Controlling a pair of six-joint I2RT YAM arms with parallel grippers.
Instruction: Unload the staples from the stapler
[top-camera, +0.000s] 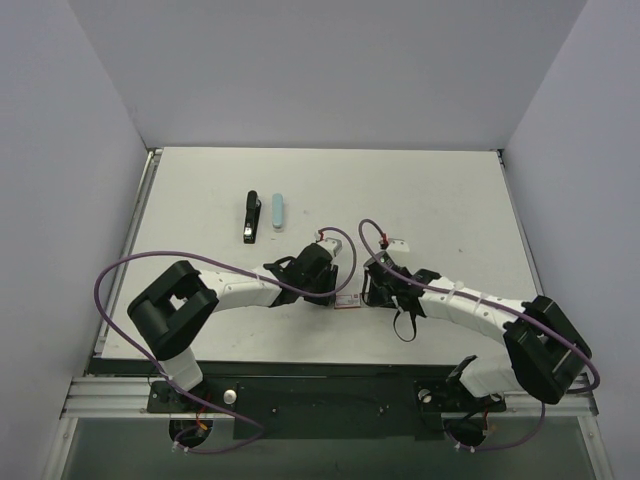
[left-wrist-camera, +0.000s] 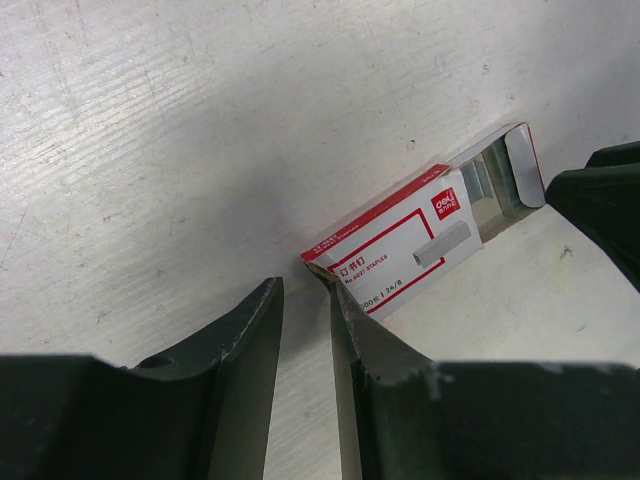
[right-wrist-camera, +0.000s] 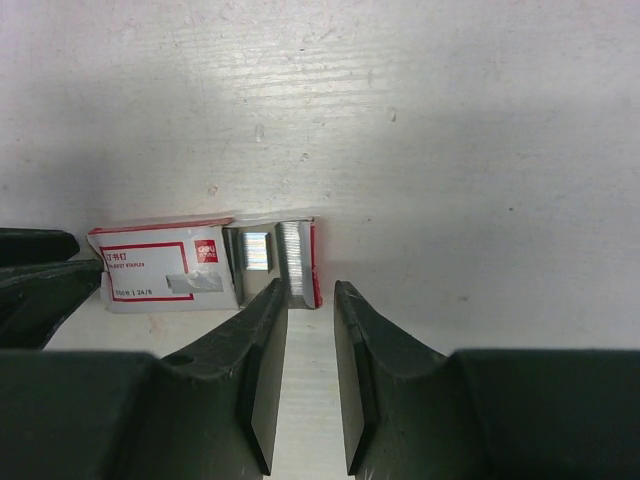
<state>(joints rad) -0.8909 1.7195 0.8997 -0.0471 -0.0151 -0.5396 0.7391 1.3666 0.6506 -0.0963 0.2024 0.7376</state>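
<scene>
Two staplers lie side by side at the table's back left, a black stapler (top-camera: 250, 217) and a light blue one (top-camera: 277, 212), both far from the grippers. A small white-and-red staple box (top-camera: 347, 303) (left-wrist-camera: 400, 255) (right-wrist-camera: 165, 265) lies between the grippers. Its tray is slid out, showing silvery staples (right-wrist-camera: 293, 262) (left-wrist-camera: 488, 185). My left gripper (top-camera: 330, 293) (left-wrist-camera: 303, 285) is open with nothing between its fingers; one fingertip touches the box's closed corner. My right gripper (top-camera: 372, 292) (right-wrist-camera: 310, 292) is open at the tray end, its gap empty.
White walls enclose the table (top-camera: 440, 200) on three sides. The box lies close to the table's near edge (top-camera: 330, 352). Purple cables (top-camera: 130, 262) loop over both arms. A small white cable mount sits on top of the right gripper.
</scene>
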